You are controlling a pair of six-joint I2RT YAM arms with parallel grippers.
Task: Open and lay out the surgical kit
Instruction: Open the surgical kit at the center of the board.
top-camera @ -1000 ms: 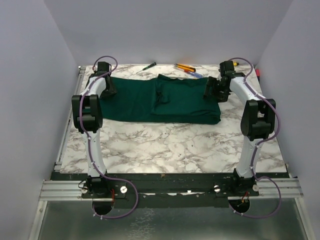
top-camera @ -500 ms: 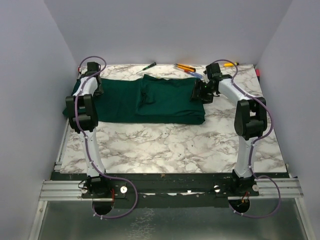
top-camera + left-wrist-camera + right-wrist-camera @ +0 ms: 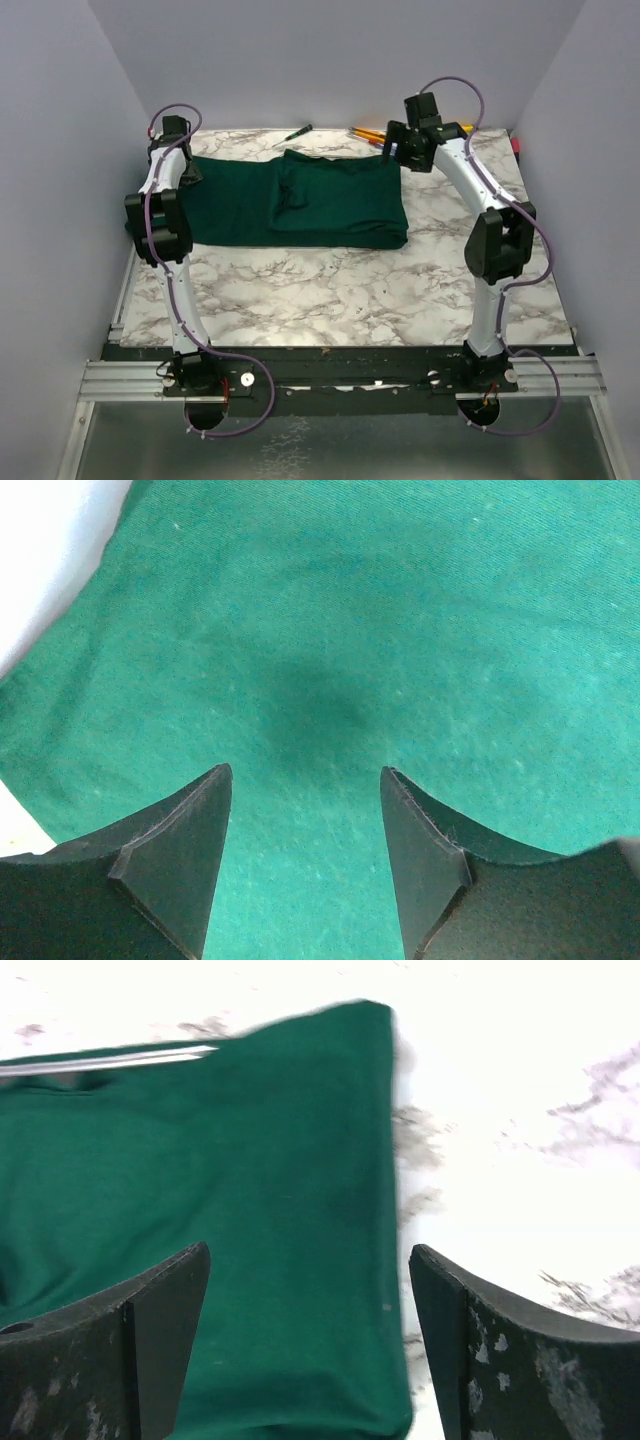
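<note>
Two empty pincers, left pincer [image 3: 305, 780] gaped over the cloth [image 3: 330, 205] at upper left, right pincer [image 3: 310, 1255] gaped above its upper-right corner, cloth lay on the desk [image 3: 350, 290].

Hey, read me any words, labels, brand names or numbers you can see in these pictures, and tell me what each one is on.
No text can be read anywhere.
The green cloth is plain in every view.
The marble table shows only veining.
The pens and the screwdriver at the far edge are too small to show any print.
</note>
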